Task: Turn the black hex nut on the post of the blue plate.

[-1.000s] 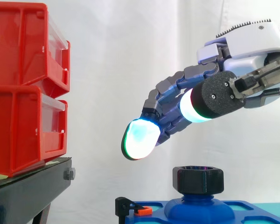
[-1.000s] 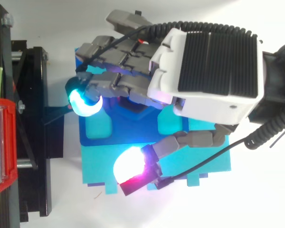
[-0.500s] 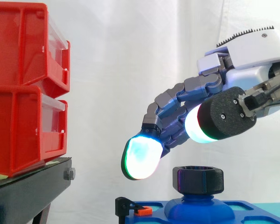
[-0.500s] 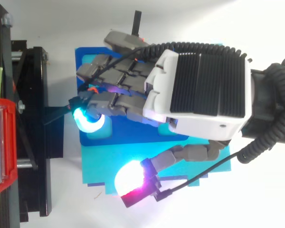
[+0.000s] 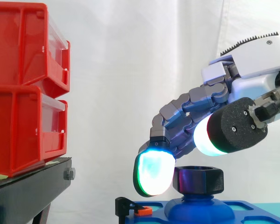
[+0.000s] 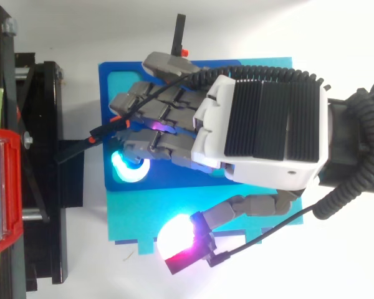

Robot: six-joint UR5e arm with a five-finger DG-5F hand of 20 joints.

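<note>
The black hex nut (image 5: 199, 179) sits on the rounded blue post (image 5: 198, 209) of the blue plate (image 5: 254, 207). My hand (image 5: 252, 70) reaches in from the right and hangs just above the nut, its fingers loosely bent and spread, holding nothing. One glowing cyan-green fingertip (image 5: 152, 173) is down beside the nut's left face, and whether they touch is unclear. The thumb's white pad (image 5: 206, 136) hovers off to the near side of the nut. In the top view the hand (image 6: 262, 131) covers the nut, and the plate (image 6: 112, 81) shows around it.
Two stacked red bins (image 5: 23, 88) stand on a black stand (image 5: 28, 191) at the left. A small black clip with an orange piece (image 5: 133, 208) sits at the plate's left edge. A teal base (image 6: 174, 215) lies under the plate.
The hand has come down toward the nut. The leading fingertip dropped from well above it to level with its left side, and the thumb pad sank closer to its top.
</note>
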